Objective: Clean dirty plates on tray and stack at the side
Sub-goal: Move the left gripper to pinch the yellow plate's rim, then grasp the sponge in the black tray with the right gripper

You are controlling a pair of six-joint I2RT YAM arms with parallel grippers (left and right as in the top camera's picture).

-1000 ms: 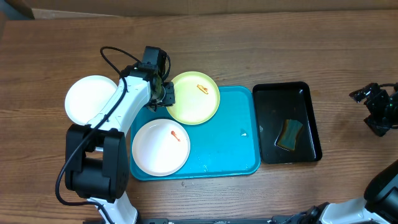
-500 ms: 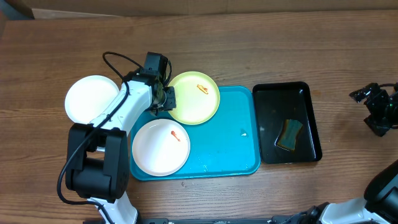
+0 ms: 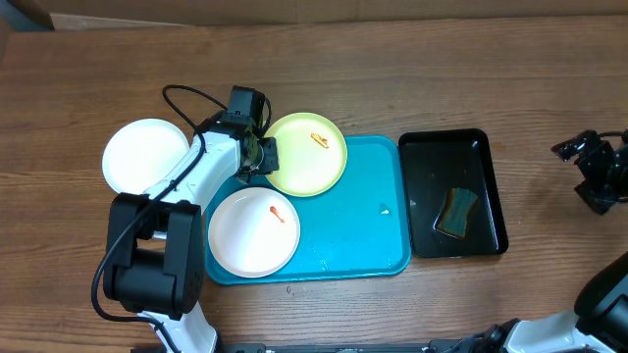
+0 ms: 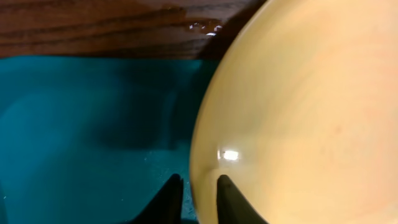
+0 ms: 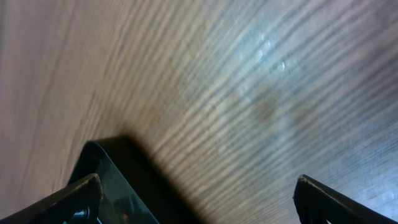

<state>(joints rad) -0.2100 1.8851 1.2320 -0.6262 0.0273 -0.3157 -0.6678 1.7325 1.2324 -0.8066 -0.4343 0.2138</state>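
One glossy round yellow-green plate (image 3: pixel 306 154), thin rim between left hand's closing fingers, right hand (image 5: pixel 197 186) wide over grained tabletop (image 5: pixel 217 93)

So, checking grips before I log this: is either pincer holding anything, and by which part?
Left pincer is closing on the yellow-green plate's rim, not yet holding it; right pincer, open, holds nothing.

I am working in what is looking like a robotics lab: my left arm (image 3: pixel 196 169) and right arm (image 3: pixel 608 289) are standing at one plain wood-grain desk (image 3: pixel 412 78).
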